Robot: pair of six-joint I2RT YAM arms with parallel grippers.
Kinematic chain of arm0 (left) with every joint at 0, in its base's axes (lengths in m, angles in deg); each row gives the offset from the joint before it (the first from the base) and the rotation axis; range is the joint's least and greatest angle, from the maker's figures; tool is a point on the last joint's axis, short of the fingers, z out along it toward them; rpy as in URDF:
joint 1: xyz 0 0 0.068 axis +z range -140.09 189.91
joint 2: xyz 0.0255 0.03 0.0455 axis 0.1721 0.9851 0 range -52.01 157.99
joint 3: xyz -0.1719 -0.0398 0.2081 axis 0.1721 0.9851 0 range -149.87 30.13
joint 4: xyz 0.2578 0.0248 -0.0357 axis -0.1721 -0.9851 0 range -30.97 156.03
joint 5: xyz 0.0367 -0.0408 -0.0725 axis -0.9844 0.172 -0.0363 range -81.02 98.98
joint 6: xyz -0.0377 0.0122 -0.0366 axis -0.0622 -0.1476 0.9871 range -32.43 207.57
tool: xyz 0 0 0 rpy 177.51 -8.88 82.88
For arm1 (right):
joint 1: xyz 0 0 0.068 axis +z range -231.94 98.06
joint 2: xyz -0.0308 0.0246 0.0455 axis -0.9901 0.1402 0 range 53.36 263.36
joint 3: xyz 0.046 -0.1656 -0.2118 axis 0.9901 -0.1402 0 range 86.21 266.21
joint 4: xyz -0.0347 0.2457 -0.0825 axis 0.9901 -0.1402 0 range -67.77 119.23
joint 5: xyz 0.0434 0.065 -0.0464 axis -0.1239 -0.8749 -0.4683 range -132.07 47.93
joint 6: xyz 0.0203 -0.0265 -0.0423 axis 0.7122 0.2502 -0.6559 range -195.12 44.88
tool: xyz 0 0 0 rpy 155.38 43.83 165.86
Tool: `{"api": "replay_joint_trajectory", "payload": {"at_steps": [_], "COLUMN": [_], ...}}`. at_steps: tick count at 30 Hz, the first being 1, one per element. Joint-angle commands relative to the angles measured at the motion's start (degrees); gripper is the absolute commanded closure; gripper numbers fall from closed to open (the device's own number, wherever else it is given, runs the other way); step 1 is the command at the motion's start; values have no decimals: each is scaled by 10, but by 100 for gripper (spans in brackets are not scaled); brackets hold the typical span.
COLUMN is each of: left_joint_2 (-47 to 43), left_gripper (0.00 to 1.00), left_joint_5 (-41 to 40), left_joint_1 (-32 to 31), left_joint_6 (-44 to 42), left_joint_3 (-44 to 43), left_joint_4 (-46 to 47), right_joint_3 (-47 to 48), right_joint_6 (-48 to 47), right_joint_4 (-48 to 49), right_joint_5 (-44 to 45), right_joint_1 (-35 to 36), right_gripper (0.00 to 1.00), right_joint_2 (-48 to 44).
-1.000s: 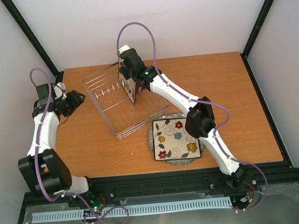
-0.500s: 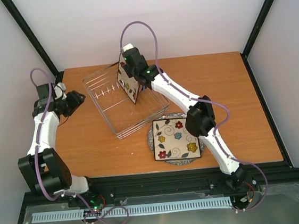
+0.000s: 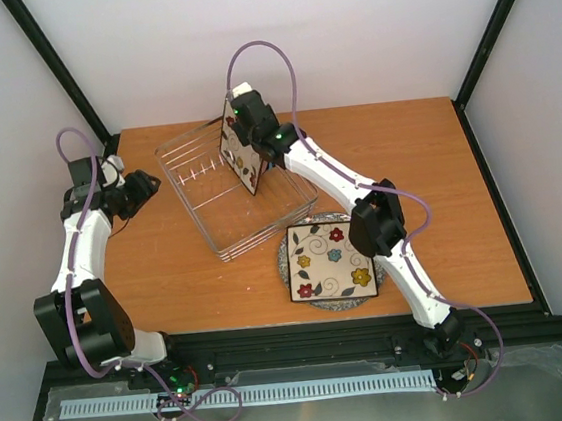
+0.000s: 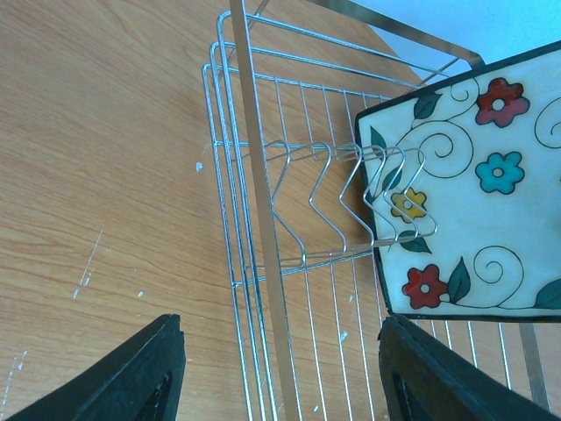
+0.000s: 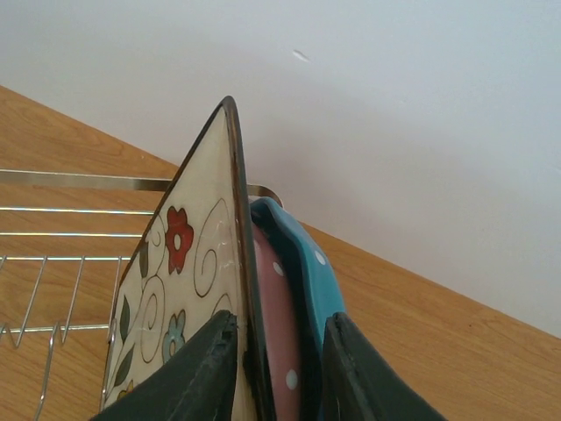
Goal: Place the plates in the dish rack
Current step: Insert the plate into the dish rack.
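Note:
The wire dish rack [image 3: 199, 194] lies at the table's back middle. My right gripper [image 3: 244, 124] is letting go of a square cream flowered plate [image 3: 243, 162] on edge inside the rack, leaning. In the right wrist view my gripper [image 5: 280, 377] has its fingers around that cream plate [image 5: 175, 281] and a blue white-dotted plate [image 5: 308, 272] pressed behind it. A second square cream plate [image 3: 331, 258] lies on the round grey speckled plate [image 3: 283, 260] at the front. My left gripper [image 3: 147, 181] is open and empty just left of the rack. In the left wrist view [image 4: 280, 386] the rack's wires [image 4: 263, 175] and the leaning plate [image 4: 473, 193] show.
The rack's upright tines [image 4: 351, 202] stand beside the leaning plate's lower edge. The white back wall [image 5: 394, 105] is close behind the rack. Black frame posts [image 3: 55, 73] rise at the table's back corners. Bare wood [image 3: 428, 175] lies right of the rack.
My right gripper shifted slightly right. The left arm has not moved.

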Motion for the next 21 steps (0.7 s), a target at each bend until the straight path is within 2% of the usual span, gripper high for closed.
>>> {"api": "replay_joint_trajectory", "payload": {"at_steps": [1, 6, 17, 21], "left_joint_2": [-19, -30, -53, -67], "left_gripper": [38, 37, 33, 31], "left_joint_5": [8, 11, 10, 9], "left_joint_1": [0, 0, 1, 0], "left_joint_6": [2, 4, 1, -8], "left_joint_3": [-15, -7, 24, 44], "left_joint_4": [-2, 0, 5, -2], "right_joint_3": [-12, -11, -20, -38], "right_joint_6": [8, -1, 6, 31], "right_joint_4": [-3, -3, -14, -27], "right_joint_5": [0, -7, -28, -36], "right_joint_1": [-4, 1, 14, 14], "right_gripper": [68, 57, 52, 46], "right_joint_2": [-32, -49, -99, -132]}}
